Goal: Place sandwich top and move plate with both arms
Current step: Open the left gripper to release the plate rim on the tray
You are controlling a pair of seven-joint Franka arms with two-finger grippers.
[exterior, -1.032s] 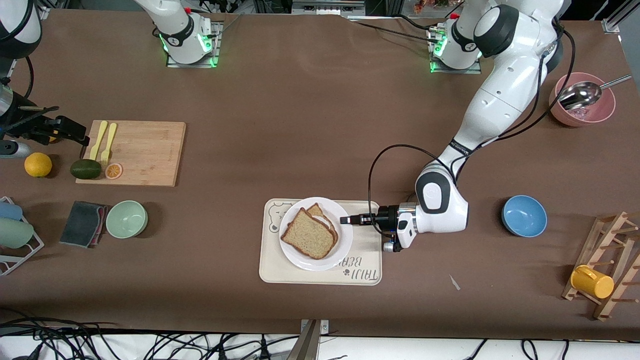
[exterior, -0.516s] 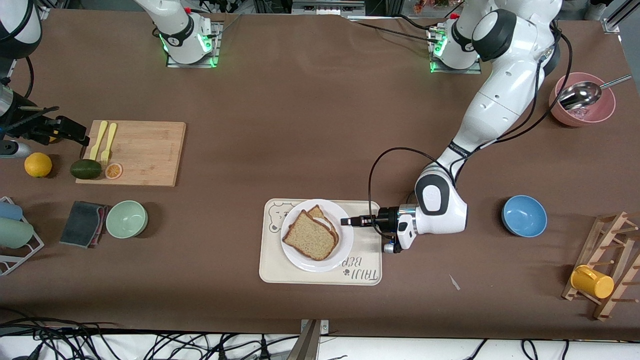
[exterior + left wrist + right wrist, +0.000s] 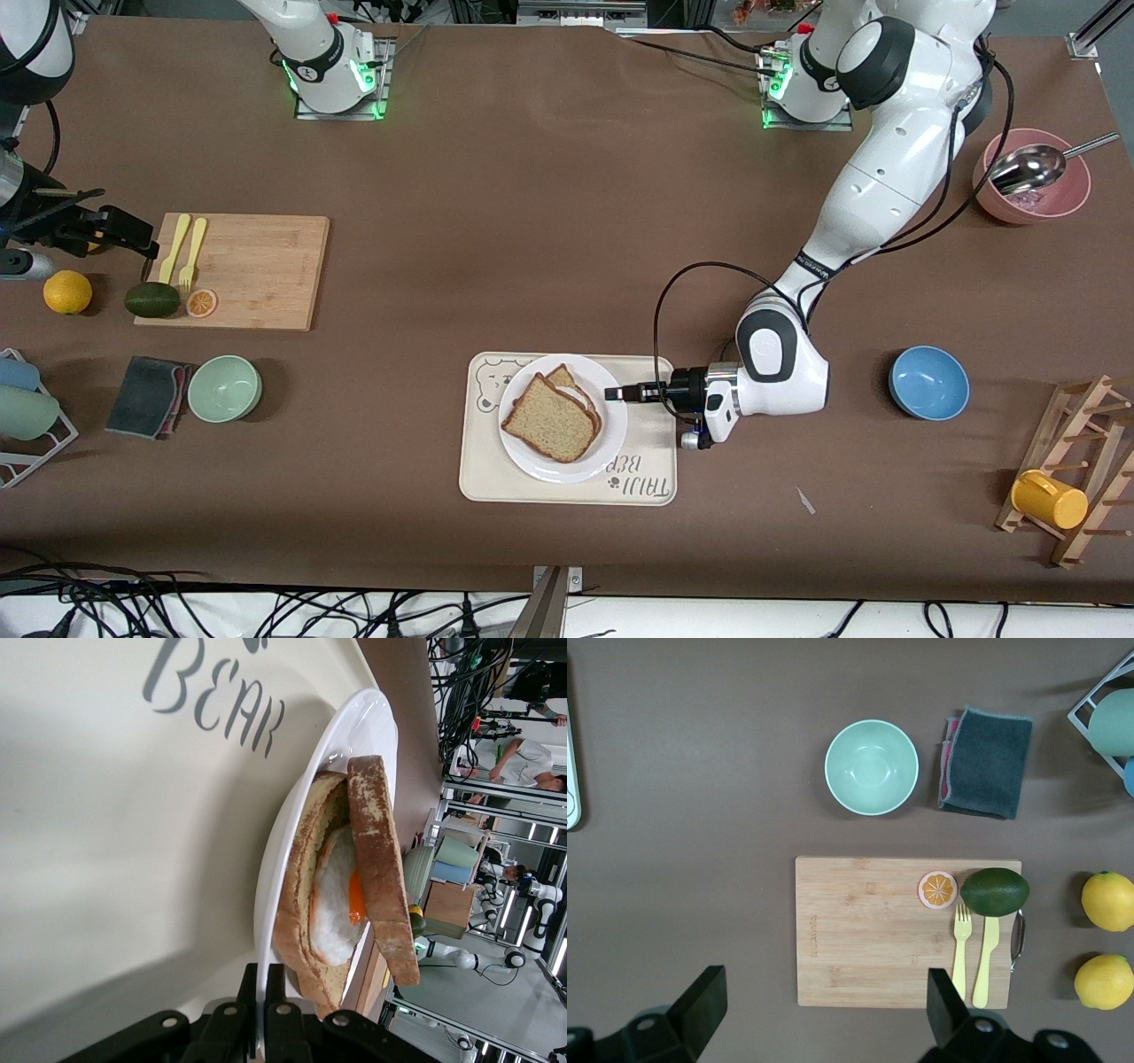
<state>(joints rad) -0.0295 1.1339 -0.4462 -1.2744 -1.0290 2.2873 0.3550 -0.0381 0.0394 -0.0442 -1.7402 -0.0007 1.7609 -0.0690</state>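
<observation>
Sandwich top (image 3: 549, 418): a light tan, speckled bread slice with a brown crust. I find it on the small round white plate (image 3: 567, 468), lying askew over a darker slice (image 3: 301, 904). In the left wrist view, fried egg (image 3: 341, 904) shows between the two.

I log the rest across the front view, with clock bearings taken from the plate.

- Right gripper (image 3: 824, 983): toward 10 o'clock, up over the end of the cutting board. The jaws are spread wide with nothing in them, and the arm waits.
- Yellow lemon (image 3: 67, 291): 10 o'clock, on the table.
- Dark green avocado (image 3: 151, 299) and a round orange slice (image 3: 201, 303): at the corner of the rectangular bamboo cutting board (image 3: 257, 270). A pale yellow plastic fork and knife (image 3: 193, 252) lie on the board too.
- Folded grey cloth (image 3: 146, 396): 9 o'clock, just beside a mint-green bowl (image 3: 224, 388).
- Cream rectangular tray (image 3: 496, 478) with a bear print: it carries the plate.
- Left gripper (image 3: 611, 392): at the plate's 3 o'clock, lying level. The jaws are pinched shut on the plate's rim, which I also see from the left wrist.
- Blue bowl (image 3: 928, 382): 3 o'clock, well apart from the tray.
- Pink bowl (image 3: 1067, 206): 2 o'clock, with a steel spoon (image 3: 1028, 168) resting in it.
- Wooden peg rack (image 3: 1085, 443): 4 o'clock, with a yellow mug (image 3: 1049, 500) on it.
</observation>
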